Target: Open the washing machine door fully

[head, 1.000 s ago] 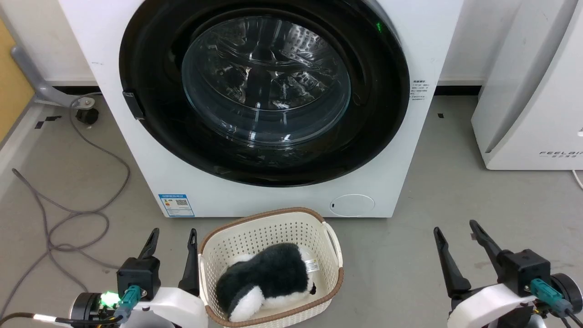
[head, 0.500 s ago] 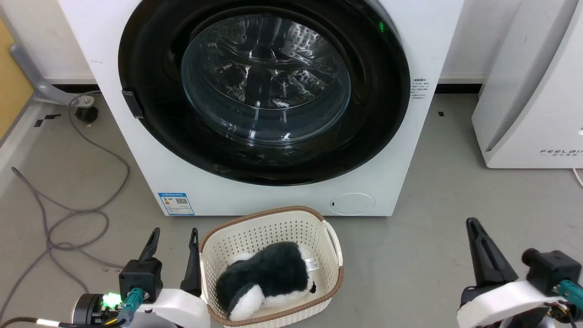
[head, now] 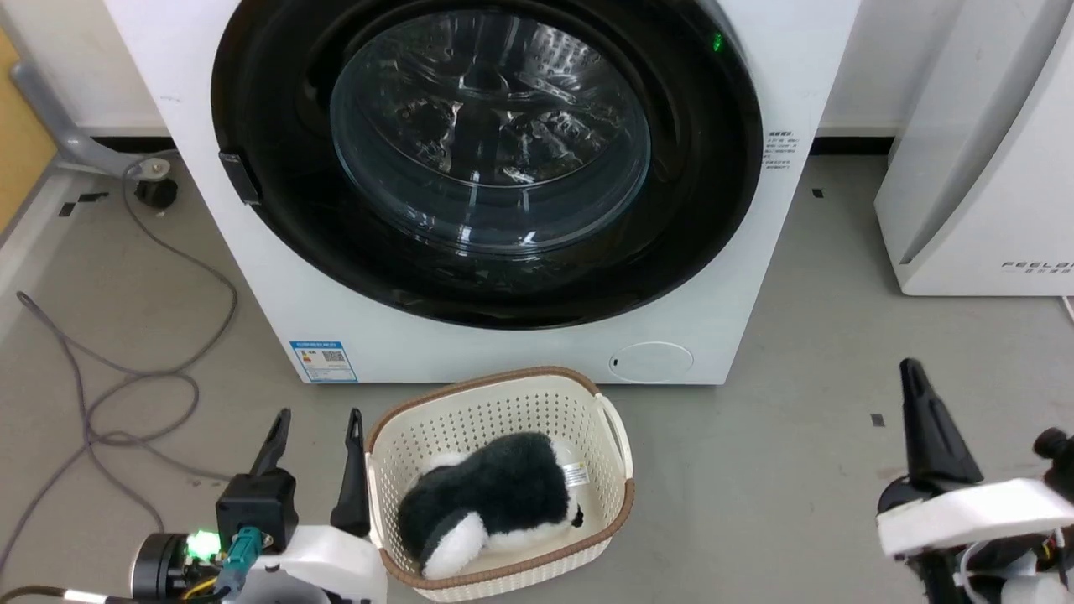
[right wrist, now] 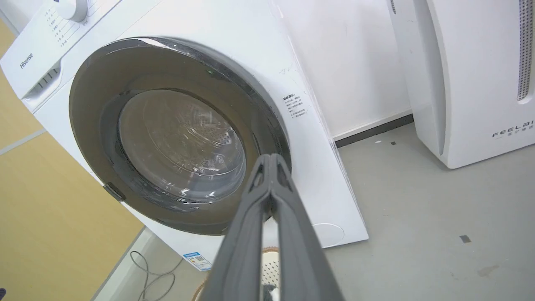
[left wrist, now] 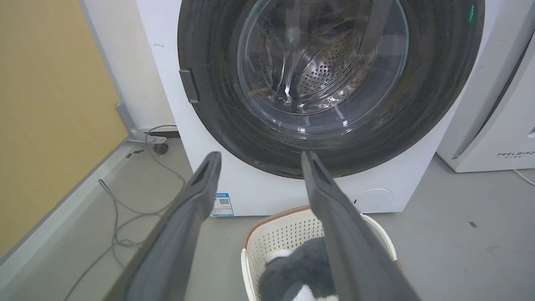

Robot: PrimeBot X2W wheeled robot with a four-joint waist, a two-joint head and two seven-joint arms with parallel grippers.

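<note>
The washing machine door [head: 487, 159] lies shut against the washing machine [head: 503, 356], ahead and left of the right gripper [head: 913, 373], whose jaws are pressed together and aimed near its right rim; the left gripper [head: 319, 417] sits lower, jaws wide apart.

The washing machine door [head: 487, 159] runs off the top edge — blue label [head: 323, 361] unreadably small.

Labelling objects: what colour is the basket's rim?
Brown; the basket itself is cream. Head view shows it best.
</note>
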